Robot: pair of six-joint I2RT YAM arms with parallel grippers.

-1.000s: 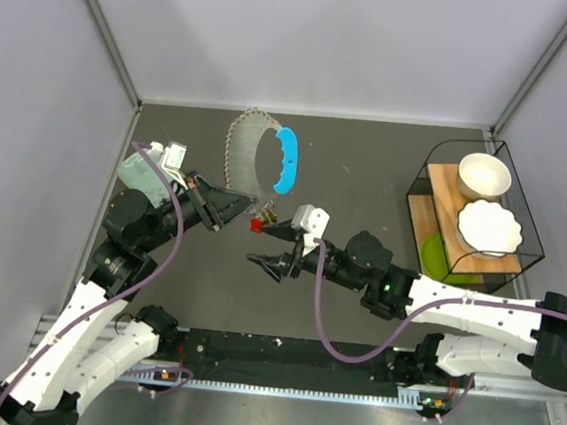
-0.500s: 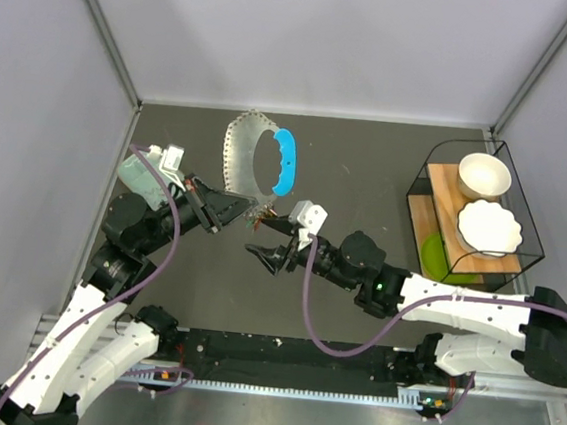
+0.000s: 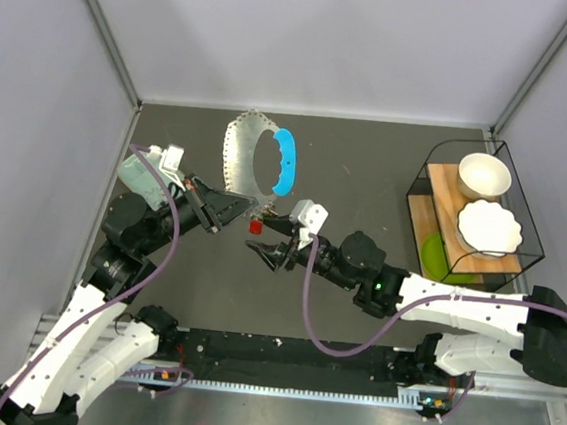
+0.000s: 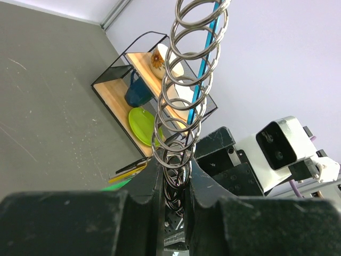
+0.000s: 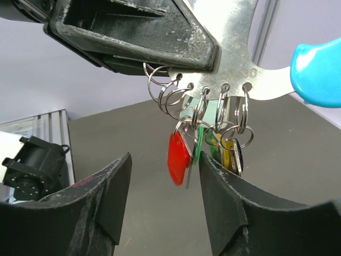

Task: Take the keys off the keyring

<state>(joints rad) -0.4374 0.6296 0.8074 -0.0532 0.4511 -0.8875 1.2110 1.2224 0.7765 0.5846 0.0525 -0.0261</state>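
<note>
The keyring is held above the table: a pale grey scalloped fan piece [image 3: 236,158] joined to a blue loop [image 3: 285,160]. My left gripper [image 3: 228,208] is shut on the fan's lower end, where the edge and a row of steel rings [image 4: 186,80] sit between its fingers [image 4: 149,184]. The keys hang from the rings below that grip: a red one [image 5: 178,157], a green one [image 5: 200,143] and a yellow one [image 5: 229,152]. My right gripper [image 5: 165,186] is open just under them. The red key [image 3: 256,226] dangles between its fingers, close to the right finger [image 5: 224,192].
A black wire rack [image 3: 500,153] at the right holds two white bowls, a wooden shelf and a green plate [image 3: 438,256]. A mint-green box [image 3: 133,171] lies by the left arm's wrist. Grey walls close in the table on three sides.
My right gripper has moved a little toward the hanging keys, and its jaws have narrowed slightly. The left gripper and the keyring have stayed in place.
</note>
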